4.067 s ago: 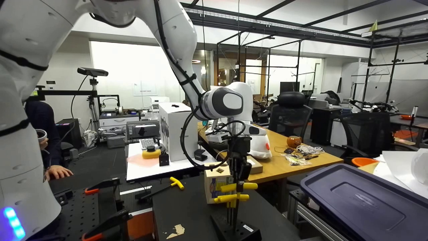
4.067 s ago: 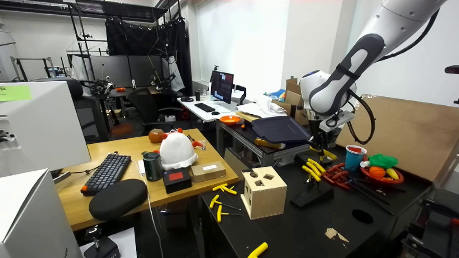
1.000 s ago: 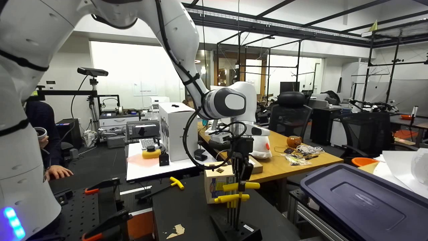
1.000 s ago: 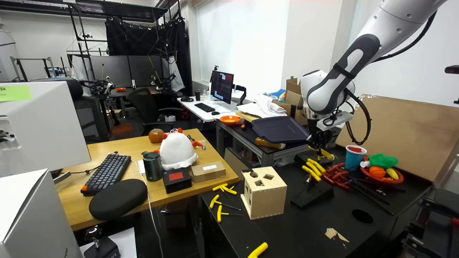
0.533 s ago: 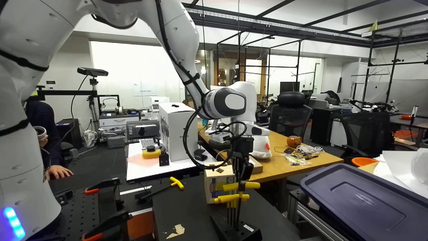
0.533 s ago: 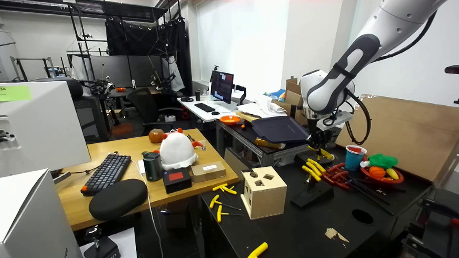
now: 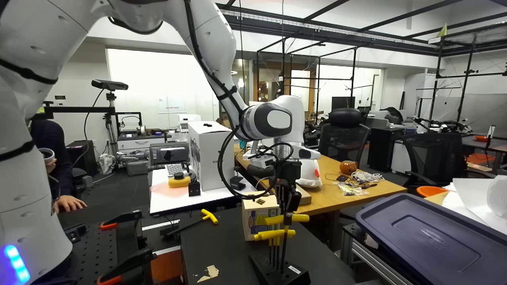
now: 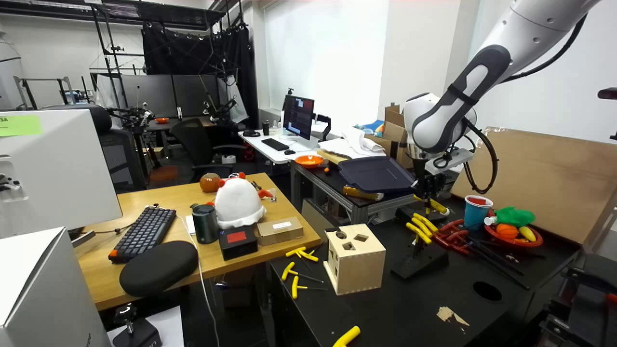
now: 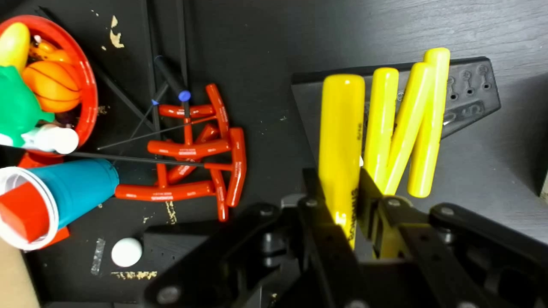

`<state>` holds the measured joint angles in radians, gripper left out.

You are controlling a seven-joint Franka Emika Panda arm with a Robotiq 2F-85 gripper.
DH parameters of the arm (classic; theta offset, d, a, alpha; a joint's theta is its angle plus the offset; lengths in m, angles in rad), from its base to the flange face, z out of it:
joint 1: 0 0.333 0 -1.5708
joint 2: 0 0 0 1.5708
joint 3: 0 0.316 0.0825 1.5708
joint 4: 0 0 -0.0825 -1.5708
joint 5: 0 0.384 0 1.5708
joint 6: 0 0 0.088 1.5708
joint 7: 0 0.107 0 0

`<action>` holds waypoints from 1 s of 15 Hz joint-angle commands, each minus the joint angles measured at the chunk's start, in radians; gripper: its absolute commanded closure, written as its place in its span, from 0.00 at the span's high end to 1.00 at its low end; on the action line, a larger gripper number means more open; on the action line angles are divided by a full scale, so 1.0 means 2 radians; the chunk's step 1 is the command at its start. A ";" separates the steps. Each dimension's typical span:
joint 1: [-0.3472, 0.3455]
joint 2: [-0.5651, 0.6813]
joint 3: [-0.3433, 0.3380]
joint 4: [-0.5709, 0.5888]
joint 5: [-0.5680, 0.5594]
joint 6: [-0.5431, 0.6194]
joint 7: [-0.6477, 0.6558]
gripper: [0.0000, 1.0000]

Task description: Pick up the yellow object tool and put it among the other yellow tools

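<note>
- You are holding the yellow tool just right of centre in the wrist view; the end effector is pinching its handle from both sides, its fingers standing only a handle's thickness apart.
- The other yellow tools are standing just right of it in that frame, their handles crowding over the black stand on the tabletop.
- At lower centre in an exterior view, the shaft is hanging from the held handle and slanting slightly across the black stand; whether its tip is sitting in a hole, I cannot tell.
- You are probably working on seating it beside the others, with the pick done and the release not yet.
- You should be lining the tip up over a hole first, then going straight down slowly and pausing if the shaft is bowing or the handle is twisting.
- You should be feeling the tip bottom out before letting go.
- At release, you should be opening only a little: the finger on the frame's right is sitting close to the neighbouring handles and could be knocking them.
</note>
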<state>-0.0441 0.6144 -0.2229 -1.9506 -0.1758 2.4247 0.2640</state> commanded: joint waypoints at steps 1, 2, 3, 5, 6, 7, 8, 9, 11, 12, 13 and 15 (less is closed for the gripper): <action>0.003 -0.012 -0.003 -0.003 -0.006 -0.008 -0.005 0.06; 0.003 -0.012 -0.003 -0.003 -0.007 -0.009 -0.005 0.06; 0.003 -0.012 -0.003 -0.003 -0.007 -0.009 -0.005 0.06; 0.004 -0.011 -0.004 -0.002 -0.009 -0.010 -0.004 0.06; 0.004 -0.011 -0.004 -0.002 -0.009 -0.010 -0.005 0.06; 0.004 -0.011 -0.004 -0.002 -0.010 -0.009 -0.005 0.06; 0.003 -0.011 -0.004 -0.002 -0.010 -0.010 -0.005 0.06; 0.003 -0.011 -0.004 -0.002 -0.010 -0.009 -0.005 0.06; 0.004 -0.011 -0.004 -0.002 -0.010 -0.009 -0.004 0.06; 0.004 -0.010 -0.004 -0.002 -0.010 -0.009 -0.004 0.06; 0.004 -0.010 -0.005 -0.001 -0.011 -0.009 -0.004 0.06; 0.006 -0.009 -0.008 -0.001 -0.015 -0.008 -0.001 0.06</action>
<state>-0.0437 0.6144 -0.2241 -1.9506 -0.1846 2.4247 0.2628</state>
